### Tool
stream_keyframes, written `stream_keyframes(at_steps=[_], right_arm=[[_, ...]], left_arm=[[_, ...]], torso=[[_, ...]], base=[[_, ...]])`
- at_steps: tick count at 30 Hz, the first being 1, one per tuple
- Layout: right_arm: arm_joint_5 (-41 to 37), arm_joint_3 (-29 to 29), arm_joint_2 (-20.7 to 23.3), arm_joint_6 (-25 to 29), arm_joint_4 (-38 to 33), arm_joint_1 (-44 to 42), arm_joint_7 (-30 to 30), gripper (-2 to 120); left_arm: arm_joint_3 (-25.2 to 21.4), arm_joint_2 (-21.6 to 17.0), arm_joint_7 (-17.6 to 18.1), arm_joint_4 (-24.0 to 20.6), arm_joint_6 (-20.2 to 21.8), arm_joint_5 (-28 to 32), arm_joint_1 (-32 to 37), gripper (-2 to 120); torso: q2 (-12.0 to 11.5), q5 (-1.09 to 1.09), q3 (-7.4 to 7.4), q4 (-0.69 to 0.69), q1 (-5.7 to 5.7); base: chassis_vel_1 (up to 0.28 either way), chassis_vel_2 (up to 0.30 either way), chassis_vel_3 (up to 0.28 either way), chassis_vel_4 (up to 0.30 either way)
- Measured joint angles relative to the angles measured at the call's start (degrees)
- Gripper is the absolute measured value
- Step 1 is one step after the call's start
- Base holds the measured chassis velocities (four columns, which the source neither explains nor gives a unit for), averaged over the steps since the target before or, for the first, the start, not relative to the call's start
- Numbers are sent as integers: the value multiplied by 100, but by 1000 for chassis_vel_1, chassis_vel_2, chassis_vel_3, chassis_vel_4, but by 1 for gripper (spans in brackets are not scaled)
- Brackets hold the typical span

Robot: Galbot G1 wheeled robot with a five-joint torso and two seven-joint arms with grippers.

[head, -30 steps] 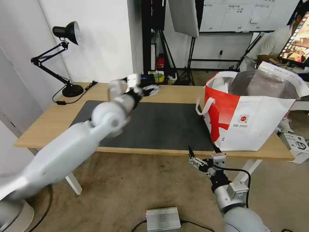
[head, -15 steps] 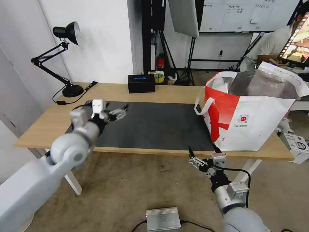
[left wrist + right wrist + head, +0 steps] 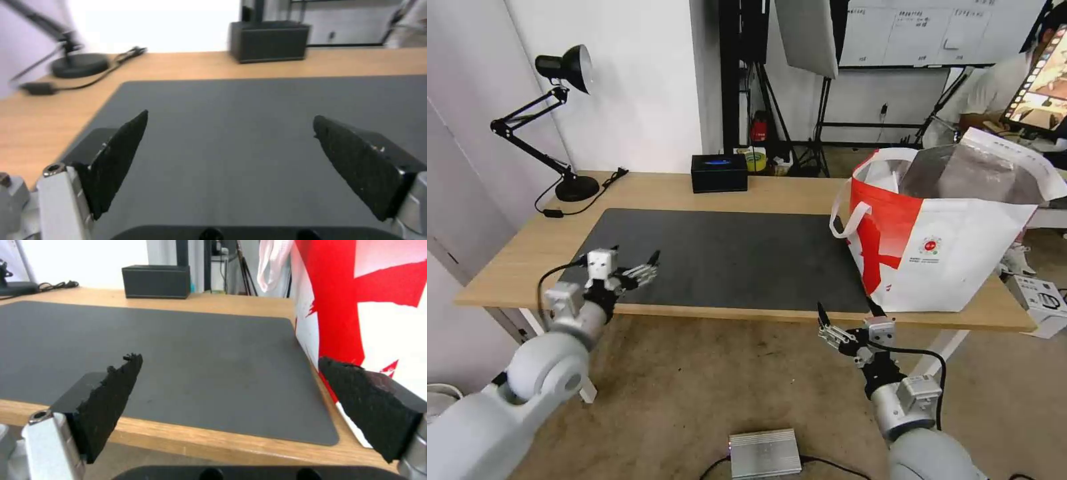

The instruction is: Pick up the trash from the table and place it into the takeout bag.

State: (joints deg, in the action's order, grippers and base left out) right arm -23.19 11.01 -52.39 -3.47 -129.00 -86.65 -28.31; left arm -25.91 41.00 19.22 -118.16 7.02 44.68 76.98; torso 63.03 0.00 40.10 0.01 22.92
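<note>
Left gripper (image 3: 639, 267) fingers (image 3: 118, 156) stand wide apart, empty, low over the dark mat (image 3: 720, 257) at the table (image 3: 514, 260) front-left edge. Right gripper (image 3: 846, 319) is spread too, in front of the table's front edge near the takeout bag (image 3: 954, 260). Any trash is probably inside; park both arms clear without snagging its handles.

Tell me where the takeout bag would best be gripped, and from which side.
Probably the white strap handle looping off the takeout bag on its mat-facing end, approached from the mat side: it hangs free of the wall, thin enough for jaws.
</note>
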Motion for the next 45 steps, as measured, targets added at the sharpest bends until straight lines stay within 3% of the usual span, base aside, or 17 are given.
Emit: stream_keyframes(at_steps=[7, 12, 27, 45], right_arm=[[0, 0, 0, 0, 0, 0, 0, 100], [0, 0, 0, 0, 0, 0, 0, 100], [0, 0, 0, 0, 0, 0, 0, 100], [0, 0, 0, 0, 0, 0, 0, 100]], left_arm=[[-667, 39, -28, -155, -104, -14, 712, 100], [-824, 195, -28, -237, -105, -34, 1036, 100], [-862, 574, -87, -243, -219, -56, 1477, 100], [-834, 653, -122, -300, -165, 106, 1533, 100]], torso=[[0, 0, 0, 0, 0], [0, 0, 0, -1, 0], [-1, 0, 0, -1, 0], [-1, 0, 1, -1, 0]], base=[[0, 0, 0, 0], [0, 0, 0, 0], [0, 0, 0, 0], [0, 0, 0, 0]])
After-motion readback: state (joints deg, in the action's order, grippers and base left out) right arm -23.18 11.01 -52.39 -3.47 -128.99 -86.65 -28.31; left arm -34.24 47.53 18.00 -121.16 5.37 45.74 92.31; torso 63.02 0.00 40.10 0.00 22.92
